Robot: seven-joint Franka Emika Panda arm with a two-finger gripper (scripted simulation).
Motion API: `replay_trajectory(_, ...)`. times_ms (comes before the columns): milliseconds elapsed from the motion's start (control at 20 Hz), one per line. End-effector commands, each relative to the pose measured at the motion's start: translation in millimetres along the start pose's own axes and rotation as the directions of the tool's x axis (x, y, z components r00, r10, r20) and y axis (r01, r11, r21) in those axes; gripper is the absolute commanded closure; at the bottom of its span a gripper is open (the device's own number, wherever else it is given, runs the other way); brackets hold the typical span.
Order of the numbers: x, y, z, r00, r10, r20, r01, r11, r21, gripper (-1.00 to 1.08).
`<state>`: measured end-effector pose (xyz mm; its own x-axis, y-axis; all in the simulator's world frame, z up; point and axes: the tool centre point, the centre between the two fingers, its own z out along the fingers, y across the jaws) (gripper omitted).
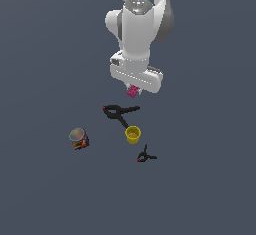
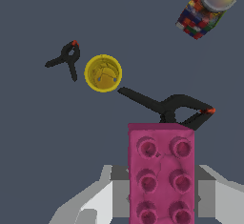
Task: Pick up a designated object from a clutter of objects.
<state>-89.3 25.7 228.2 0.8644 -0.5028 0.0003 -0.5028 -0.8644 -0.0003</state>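
Gripper (image 1: 134,90) is closed on the magenta block (image 2: 161,173), fingers (image 2: 119,194) pressed against its two long sides, holding it clear above the tabletop (image 1: 45,189). Below lie the large clamp (image 1: 119,113), its handle touching the yellow cup (image 1: 132,134), with the small clamp (image 1: 145,155) near and the can (image 1: 79,138) well apart.

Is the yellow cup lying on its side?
No. The wrist view looks straight down into the yellow cup, its round open mouth facing up, so it stands upright.
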Motion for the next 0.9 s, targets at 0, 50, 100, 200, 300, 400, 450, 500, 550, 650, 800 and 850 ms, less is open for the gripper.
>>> replay_trajectory(0,-1.7,2.0,-23.3,1.0,0.0,0.0,0.0,1.0,0.0,1.08)
replay_trajectory(50,-2.2,2.6,-32.4,1.0,0.0,0.0,0.0,1.0,0.0,1.08)
replay_trajectory(100,-2.6,3.2,-41.6,1.0,0.0,0.0,0.0,1.0,0.0,1.08)
replay_trajectory(200,-3.5,4.4,-60.0,1.0,0.0,0.0,0.0,1.0,0.0,1.08)
replay_trajectory(300,-4.3,5.6,-78.5,1.0,0.0,0.0,0.0,1.0,0.0,1.08)
replay_trajectory(400,-5.0,6.7,-97.1,1.0,0.0,0.0,0.0,1.0,0.0,1.08)
replay_trajectory(450,-5.3,7.2,-106.3,1.0,0.0,0.0,0.0,1.0,0.0,1.08)
replay_trajectory(500,-5.6,7.7,-115.0,1.0,0.0,0.0,0.0,1.0,0.0,1.08)
replay_trajectory(550,-5.8,8.1,-123.3,1.0,0.0,0.0,0.0,1.0,0.0,1.08)
replay_trajectory(650,-6.1,8.8,-138.5,1.0,0.0,0.0,0.0,1.0,0.0,1.08)
replay_trajectory(800,-6.3,9.6,-157.9,1.0,0.0,0.0,0.0,1.0,0.0,1.08)
replay_trajectory(850,-6.3,9.8,-163.5,1.0,0.0,0.0,0.0,1.0,0.0,1.08)
